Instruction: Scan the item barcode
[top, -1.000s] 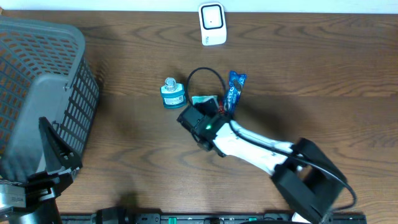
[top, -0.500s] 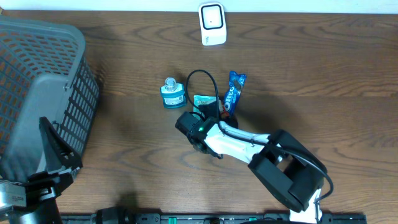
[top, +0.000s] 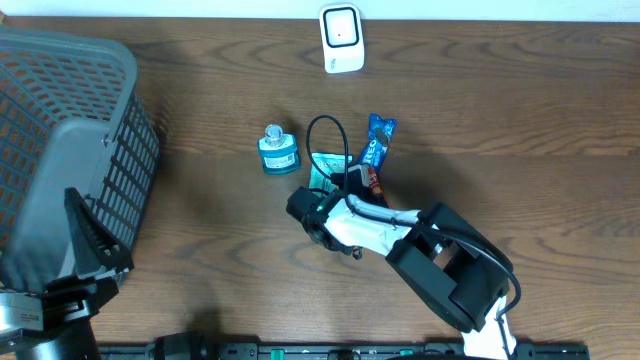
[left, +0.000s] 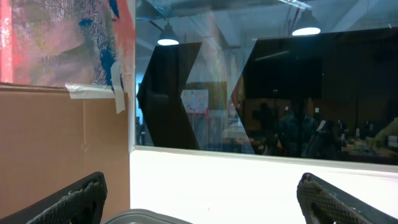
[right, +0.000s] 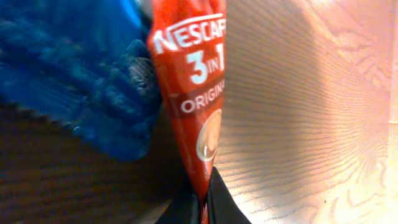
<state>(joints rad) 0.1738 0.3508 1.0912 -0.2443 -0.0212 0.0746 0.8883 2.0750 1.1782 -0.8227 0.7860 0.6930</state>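
Two pincers: one spread wide, one clamped.
Right pincer (right: 202, 208): closed on the lower end of the red Nescafé sachet (right: 193, 93); the dark fingertips (right: 227, 213) pinch the thin foil from both sides.
Red Nescafé sachet, place: near the middle of the counter (top: 500, 100), just beside the blue Oreo packet (top: 380, 135). The wrist view shows the two side by side, the sachet's printed face towards the camera. Whether it rests on the wood cannot be told.
Left pincer (left: 205, 208): fingers wide apart with nothing between them, high over the counter's left front by the grey basket (top: 60, 120), its camera facing a window.
White scanner (top: 341, 38): upright at the far edge, well apart from the sachet.
Teal sachet (top: 322, 165): flat on the wood, next to the right arm's wrist.
Teal bottle (top: 278, 150): left of the teal sachet.
Black cable (top: 326, 117): loops above the teal sachet.
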